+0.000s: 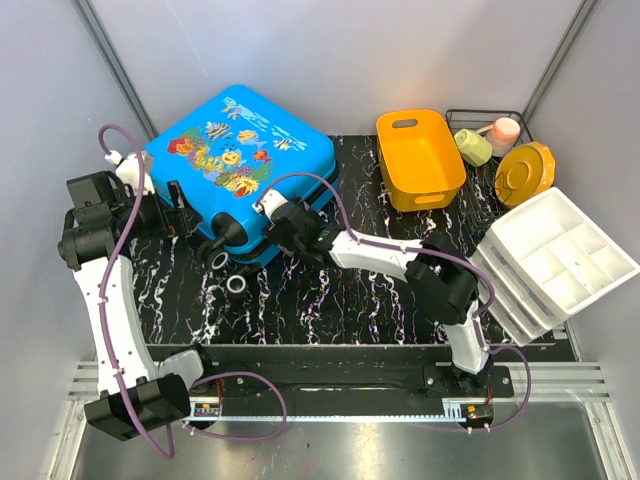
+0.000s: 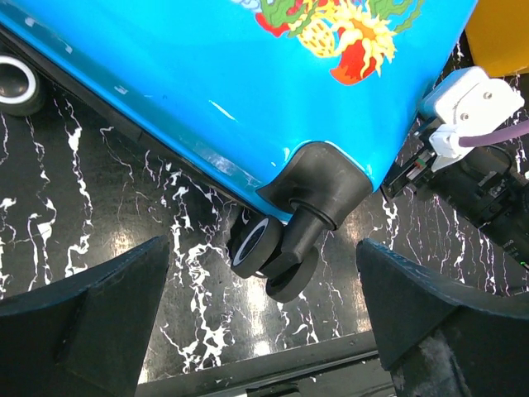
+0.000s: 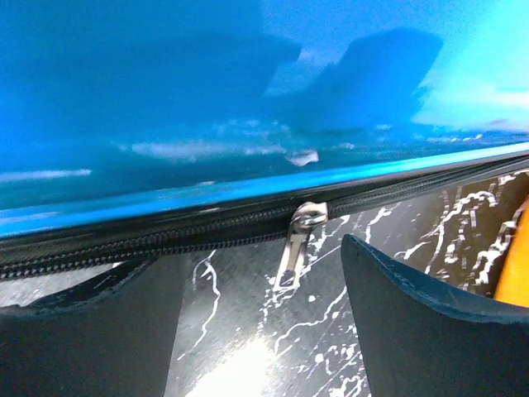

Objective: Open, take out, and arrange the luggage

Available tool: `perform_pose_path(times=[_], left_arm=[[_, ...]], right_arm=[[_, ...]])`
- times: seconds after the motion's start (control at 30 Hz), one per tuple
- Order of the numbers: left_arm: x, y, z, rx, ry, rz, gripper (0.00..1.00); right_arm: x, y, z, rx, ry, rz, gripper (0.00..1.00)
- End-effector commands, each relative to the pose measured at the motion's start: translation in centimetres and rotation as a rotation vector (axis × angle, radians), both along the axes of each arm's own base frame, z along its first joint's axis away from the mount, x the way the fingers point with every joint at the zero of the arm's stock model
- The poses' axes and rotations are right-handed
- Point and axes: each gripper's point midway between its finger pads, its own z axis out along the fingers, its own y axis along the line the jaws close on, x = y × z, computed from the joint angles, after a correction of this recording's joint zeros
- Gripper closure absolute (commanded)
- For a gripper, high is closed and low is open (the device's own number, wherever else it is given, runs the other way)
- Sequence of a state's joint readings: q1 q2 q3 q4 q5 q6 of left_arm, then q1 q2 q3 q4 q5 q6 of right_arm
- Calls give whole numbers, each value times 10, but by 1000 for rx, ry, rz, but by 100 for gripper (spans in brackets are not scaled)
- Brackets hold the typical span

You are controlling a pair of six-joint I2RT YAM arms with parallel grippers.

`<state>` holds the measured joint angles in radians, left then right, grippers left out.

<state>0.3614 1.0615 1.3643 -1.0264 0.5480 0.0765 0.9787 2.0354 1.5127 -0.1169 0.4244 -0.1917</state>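
The luggage (image 1: 240,160), a bright blue hard-shell suitcase with a cartoon fish print, lies flat and closed at the back left, lid up. My left gripper (image 1: 190,222) is open at its near left corner. In the left wrist view the shell (image 2: 207,74) and a black caster wheel (image 2: 269,248) sit just ahead of the open gripper (image 2: 264,331), not touching it. My right gripper (image 1: 275,235) is open at the suitcase's near edge. In the right wrist view the zipper pull (image 3: 293,248) hangs from the black zipper (image 3: 165,231) just ahead of the open gripper (image 3: 264,331), not touching it.
An orange plastic basket (image 1: 420,158) stands to the right of the suitcase. Further right are a wire rack (image 1: 485,118) with a green cup and a pink bottle, a yellow round lid (image 1: 525,172) and a white compartment organizer (image 1: 555,255). Two suitcase wheels (image 1: 228,272) stick out toward me.
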Motion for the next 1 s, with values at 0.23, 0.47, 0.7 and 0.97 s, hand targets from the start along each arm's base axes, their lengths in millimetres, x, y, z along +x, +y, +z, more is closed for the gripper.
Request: perform_pose_path(times=[0.23, 0.47, 0.7, 0.97], left_arm=[[5, 7, -9, 6, 5, 32, 1], [-20, -14, -14, 31, 25, -119, 2], [-44, -34, -40, 172, 59, -349, 1], [-19, -46, -75, 232, 159, -435, 1]], right_arm=[[17, 5, 45, -57, -238, 4, 39], [13, -1, 42, -80, -193, 79, 100], [18, -25, 32, 11, -9, 138, 100], [26, -28, 34, 127, 67, 224, 100]])
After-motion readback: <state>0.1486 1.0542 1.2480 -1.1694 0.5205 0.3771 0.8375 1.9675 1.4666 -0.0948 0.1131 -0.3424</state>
